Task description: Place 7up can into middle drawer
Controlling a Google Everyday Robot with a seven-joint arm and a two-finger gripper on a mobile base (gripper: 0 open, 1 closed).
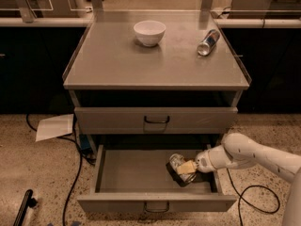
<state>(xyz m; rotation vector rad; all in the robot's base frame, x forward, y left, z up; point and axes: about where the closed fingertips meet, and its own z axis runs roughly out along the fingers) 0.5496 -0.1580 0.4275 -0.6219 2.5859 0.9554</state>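
Observation:
The 7up can (pixel 176 162), pale silver with dented sides, is inside the open middle drawer (pixel 136 175), at its right side, low over the floor; I cannot tell if it rests on it. My gripper (pixel 182 170) reaches in from the right on a white arm and is shut on the can, with a tan finger (pixel 187 166) on one side and a dark finger below. The drawer is pulled fully out, and its short front panel with a loop handle (pixel 157 206) is nearest to me.
A closed drawer (pixel 156 120) sits above the open one. On the cabinet top stand a white bowl (pixel 149 32) and a slim silver-and-blue can (pixel 208 42) lying on its side. A sheet of paper (pixel 54 126), cables and a black object (pixel 23 210) lie on the floor at left.

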